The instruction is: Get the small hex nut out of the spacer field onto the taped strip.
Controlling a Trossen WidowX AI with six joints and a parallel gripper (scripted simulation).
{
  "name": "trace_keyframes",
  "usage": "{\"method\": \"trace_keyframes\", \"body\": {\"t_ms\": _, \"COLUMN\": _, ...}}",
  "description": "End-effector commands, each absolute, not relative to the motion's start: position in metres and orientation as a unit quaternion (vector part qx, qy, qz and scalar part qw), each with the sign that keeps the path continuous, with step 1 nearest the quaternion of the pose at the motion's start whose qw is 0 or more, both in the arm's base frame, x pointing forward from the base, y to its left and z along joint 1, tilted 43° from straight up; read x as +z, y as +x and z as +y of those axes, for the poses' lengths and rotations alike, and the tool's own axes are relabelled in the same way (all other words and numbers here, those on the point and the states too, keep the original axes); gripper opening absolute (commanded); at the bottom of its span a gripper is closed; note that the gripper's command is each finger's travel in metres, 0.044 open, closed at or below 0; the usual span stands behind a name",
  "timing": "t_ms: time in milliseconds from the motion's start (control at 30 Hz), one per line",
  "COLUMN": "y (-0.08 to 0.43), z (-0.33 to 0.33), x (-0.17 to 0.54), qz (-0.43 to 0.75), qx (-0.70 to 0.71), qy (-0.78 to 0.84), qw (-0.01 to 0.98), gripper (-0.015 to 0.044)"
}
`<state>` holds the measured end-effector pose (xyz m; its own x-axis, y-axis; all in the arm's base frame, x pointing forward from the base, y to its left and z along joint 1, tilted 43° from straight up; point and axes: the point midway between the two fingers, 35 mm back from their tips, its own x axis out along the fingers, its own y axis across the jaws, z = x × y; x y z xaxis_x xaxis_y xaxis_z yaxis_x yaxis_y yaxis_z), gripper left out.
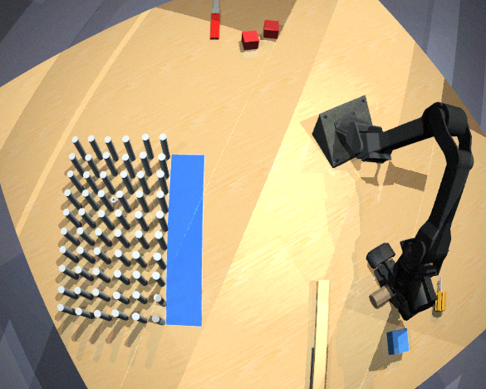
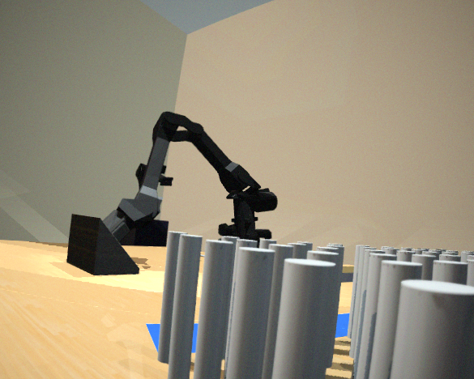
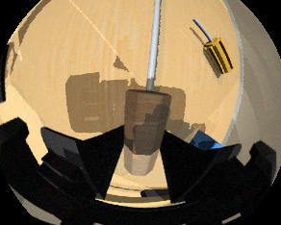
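Fingers [image 1: 397,299] clenched on wooden handle [image 1: 380,296] [image 3: 146,120], metal shaft [image 3: 154,43] extending from it. Blue block [image 1: 397,342] [image 3: 205,140] and yellow-handled tool [image 1: 440,301] [image 3: 217,55] near. Wide gap between blue strip [image 1: 184,251] [image 2: 153,334] and pale bar [image 1: 321,335]. Hex nut [image 1: 113,199] deep among standing spacers [image 1: 118,213] [image 2: 245,309], perhaps flat on tabletop [image 1: 267,167] [image 2: 44,285] [image 3: 101,53]. Shaft's far end cut off in wrist view; bar and red-handled tool [image 1: 214,26] cropped in top view. Spacers hide nut in exterior view.
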<state>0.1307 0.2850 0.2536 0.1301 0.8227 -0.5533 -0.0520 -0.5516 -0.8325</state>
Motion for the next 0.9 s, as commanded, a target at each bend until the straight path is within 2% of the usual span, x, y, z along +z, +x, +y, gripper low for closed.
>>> {"method": "trace_keyframes", "body": {"t_ms": 0, "y": 0.1313, "z": 0.2854, "x": 0.2462, "qz": -0.294, "qx": 0.591, "qy": -0.654, "qw": 0.37, "gripper": 0.0}}
{"method": "trace_keyframes", "body": {"t_ms": 867, "y": 0.1314, "z": 0.2855, "x": 0.2459, "qz": -0.334, "qx": 0.562, "qy": -0.648, "qw": 0.391, "gripper": 0.0}}
